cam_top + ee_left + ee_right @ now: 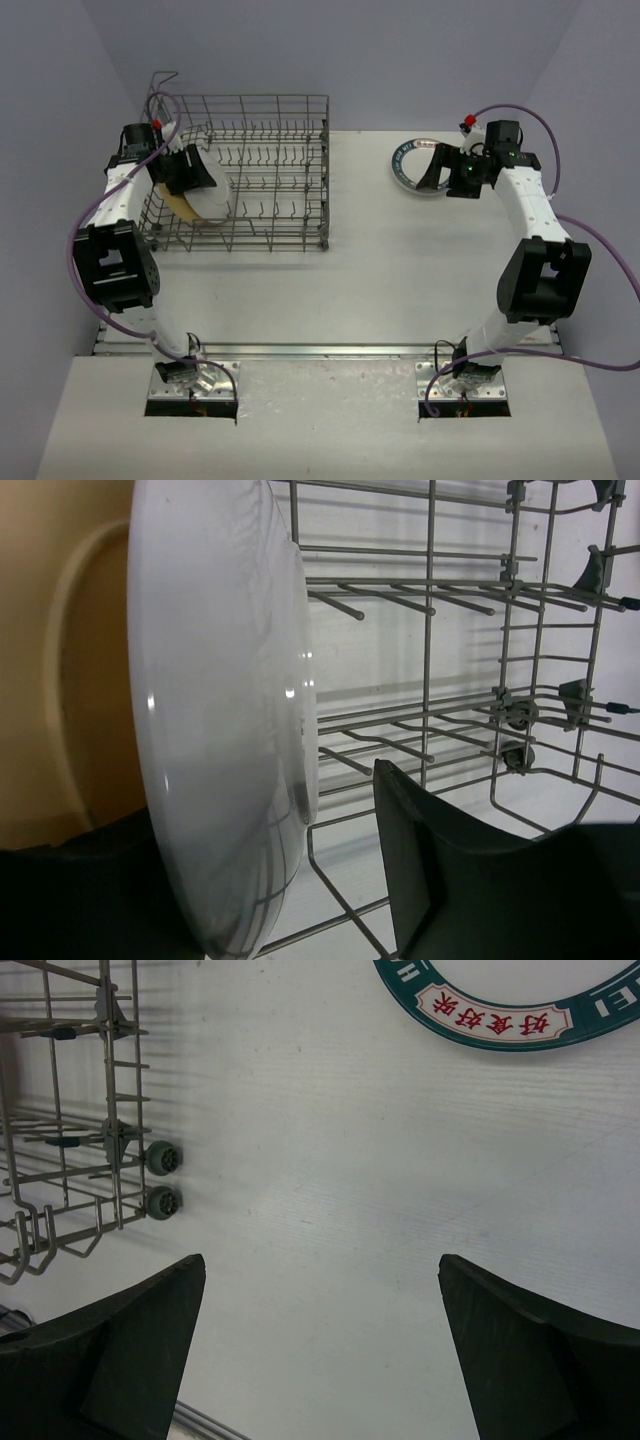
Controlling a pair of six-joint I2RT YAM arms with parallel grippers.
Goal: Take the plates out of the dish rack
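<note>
The grey wire dish rack (270,130) stands at the back left. A white plate (212,203) and a tan plate (178,205) stand on edge at its left end. In the left wrist view the white plate (220,730) fills the left side, with the tan plate (60,680) behind it. My left gripper (192,172) is open and straddles the white plate's rim. Its right finger (450,870) is clear of the plate. A teal-rimmed plate (405,162) lies flat on the table at the back right. My right gripper (437,176) is open and empty beside it (500,1010).
The rack's upright tines (420,600) and side wall (560,680) lie to the right of the left gripper. The right wrist view shows the rack's corner with two small wheels (160,1175) at the left and bare white table (330,1160) below the fingers.
</note>
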